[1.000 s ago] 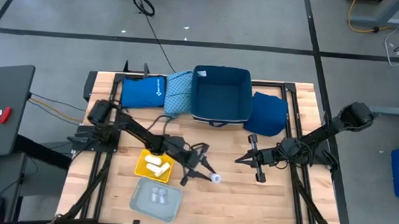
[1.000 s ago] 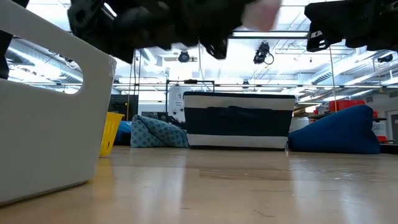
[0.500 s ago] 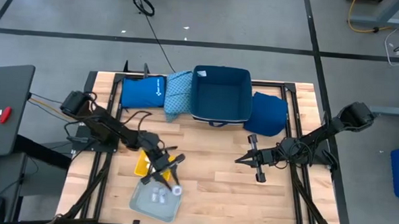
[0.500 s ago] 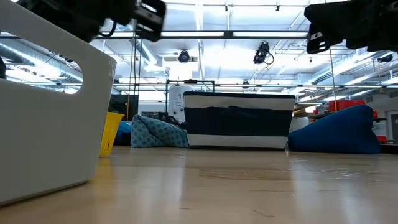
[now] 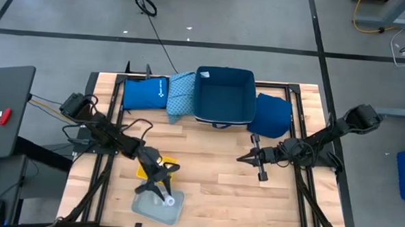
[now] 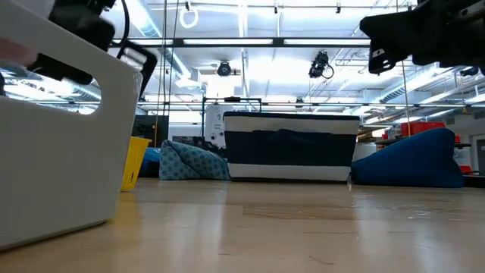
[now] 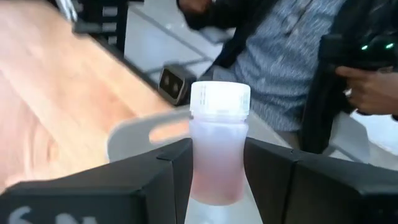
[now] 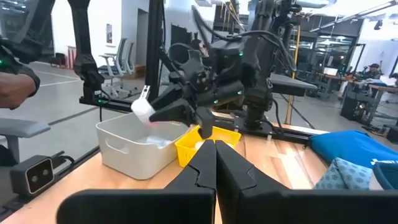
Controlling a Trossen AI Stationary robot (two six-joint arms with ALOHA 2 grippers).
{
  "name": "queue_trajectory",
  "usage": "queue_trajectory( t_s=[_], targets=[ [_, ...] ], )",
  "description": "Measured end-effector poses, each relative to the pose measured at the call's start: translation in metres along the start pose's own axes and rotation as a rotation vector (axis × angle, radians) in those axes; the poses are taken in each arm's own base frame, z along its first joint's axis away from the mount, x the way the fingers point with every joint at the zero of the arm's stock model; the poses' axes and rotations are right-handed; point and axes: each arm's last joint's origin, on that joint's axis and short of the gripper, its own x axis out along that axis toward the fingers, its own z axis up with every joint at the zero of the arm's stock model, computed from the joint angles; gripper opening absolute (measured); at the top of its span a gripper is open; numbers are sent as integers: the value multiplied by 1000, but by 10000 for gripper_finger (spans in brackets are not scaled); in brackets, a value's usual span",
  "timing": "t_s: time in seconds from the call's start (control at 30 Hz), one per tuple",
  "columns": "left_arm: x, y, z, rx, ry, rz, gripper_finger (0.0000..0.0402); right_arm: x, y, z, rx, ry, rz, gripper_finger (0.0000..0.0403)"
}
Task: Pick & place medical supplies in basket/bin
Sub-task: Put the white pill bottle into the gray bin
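A black cable [image 5: 153,26] trails across the grey floor beyond the table. A dark side table [image 5: 4,112] with a small red object [image 5: 5,116] stands left of it. A person [image 7: 292,68] in a grey patterned top sits beyond the table edge.

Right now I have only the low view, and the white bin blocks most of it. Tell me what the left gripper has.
Observer: The left gripper is shut on a clear vial with a white cap; its wrist view shows the grip.
Operator: Give me its place over the table.
Observer: Seen from above, the vial hangs over the white bin, on the bin's side toward the table's middle.
Operator: Report the right arm.
Observer: The right gripper is shut and empty, hovering over bare wooden table near the dark blue cloth.
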Motion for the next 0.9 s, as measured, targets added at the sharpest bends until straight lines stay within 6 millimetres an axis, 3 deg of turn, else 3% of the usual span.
queue_trajectory(
  t_s=[0.9],
  targets=[
    [4, -8, -17, -144, 150, 76, 119, 0, -2, -1, -4, 8, 6, 0]
  ],
)
